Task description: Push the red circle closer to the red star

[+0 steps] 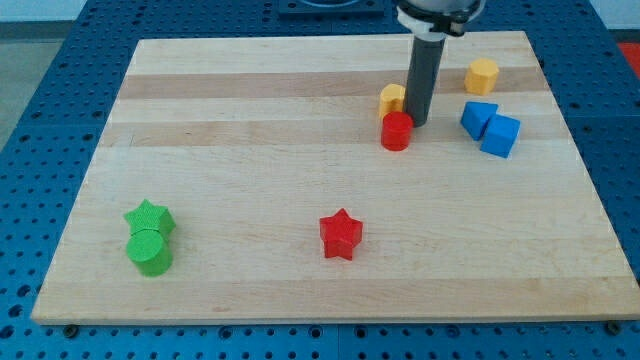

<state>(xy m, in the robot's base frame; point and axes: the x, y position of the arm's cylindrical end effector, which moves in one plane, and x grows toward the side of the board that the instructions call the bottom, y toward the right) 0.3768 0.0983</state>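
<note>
On the left side of the bench [250, 120] sit a green star [149, 217] and a green circle [150, 251], touching each other, near the view's bottom. They are not part of the job.

Going right, the red star [341, 234] lies low in the middle, all alone.

Farther right and higher up is the red circle [396, 131]. It is well apart from the red star, so I think the job is only just starting. The whole push down and a bit to the left has yet to be done.

The tool here is just a straight dark rod, with nothing on it that opens or shuts. My tip [419, 123] rests right beside the red circle, on its upper right side. It looks like it touches, but I cannot tell for sure. That seems a good side to push from.

A yellow block [393, 99] sits just behind the red circle, by the rod. Farther right are another yellow block [482, 75] and two blue blocks [490, 127] huddled together.
</note>
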